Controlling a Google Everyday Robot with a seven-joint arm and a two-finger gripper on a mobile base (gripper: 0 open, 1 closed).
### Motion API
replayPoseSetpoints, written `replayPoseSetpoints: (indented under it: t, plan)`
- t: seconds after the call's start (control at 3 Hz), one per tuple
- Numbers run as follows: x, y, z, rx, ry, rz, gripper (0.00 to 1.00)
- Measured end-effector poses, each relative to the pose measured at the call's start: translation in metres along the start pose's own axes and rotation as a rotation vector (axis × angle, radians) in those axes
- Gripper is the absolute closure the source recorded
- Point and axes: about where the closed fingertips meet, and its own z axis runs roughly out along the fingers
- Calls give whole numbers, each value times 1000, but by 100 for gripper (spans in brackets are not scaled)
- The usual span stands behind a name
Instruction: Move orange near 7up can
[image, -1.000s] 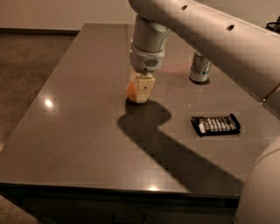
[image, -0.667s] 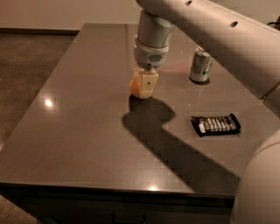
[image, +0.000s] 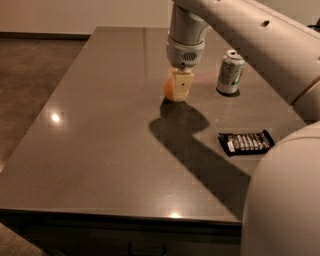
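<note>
The orange (image: 169, 89) is held between the cream-coloured fingers (image: 183, 84) of my gripper (image: 176, 93), at or just above the grey table (image: 105, 130) near its middle back. The near finger hides most of the fruit. The gripper hangs straight down from the white arm and is shut on the orange. The 7up can (image: 230, 72), silver and green with a pull tab, stands upright to the right of the gripper, about a can's width and a half away.
A flat black snack wrapper (image: 246, 142) lies on the table at the front right, below the can. The white arm crosses the upper right, and its body fills the lower right corner. The table's left edge borders brown floor.
The gripper has carried the orange to the right and slightly farther back, so the gap to the 7up can has shrunk. The can and the wrapper have not moved.
</note>
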Motion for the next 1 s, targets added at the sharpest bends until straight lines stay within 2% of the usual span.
replayPoseSetpoints:
  t: [1.0]
  plan:
    - [54, -15, 8, 16, 80, 82, 100]
